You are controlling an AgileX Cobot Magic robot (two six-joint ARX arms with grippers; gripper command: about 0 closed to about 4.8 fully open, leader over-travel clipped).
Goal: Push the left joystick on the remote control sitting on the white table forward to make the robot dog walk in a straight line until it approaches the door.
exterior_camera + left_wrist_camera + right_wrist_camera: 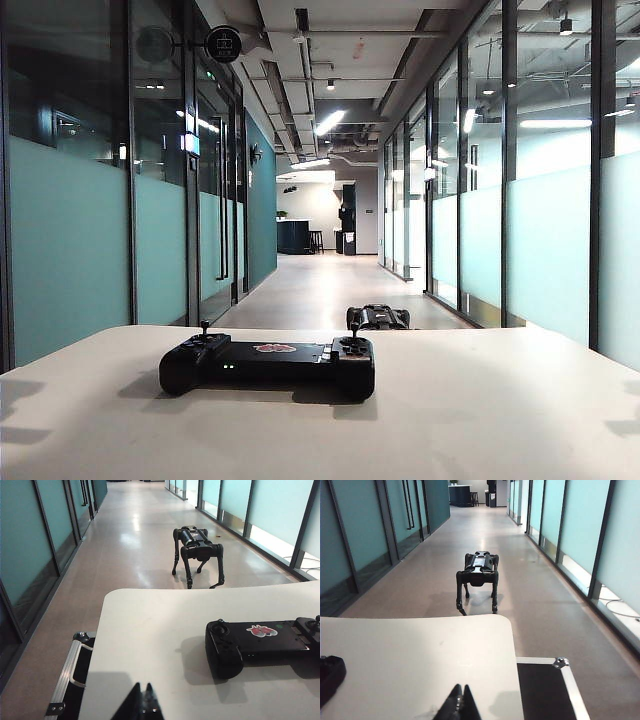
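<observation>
Exterior view: remote control (268, 364) mid white table (480, 420), robot dog (479, 575) just beyond. Left gripper (142, 706), right gripper (458, 705) pressed together, parked. Nudge left joystick (204, 327) squarely forward.

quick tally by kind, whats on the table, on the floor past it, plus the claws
remote control: 1, on the white table
joysticks: 2, left joystick and right joystick
robot dog: 1, standing on the corridor floor
claws: 2, left claw and right claw, both shut, off the remote
total: 6
</observation>
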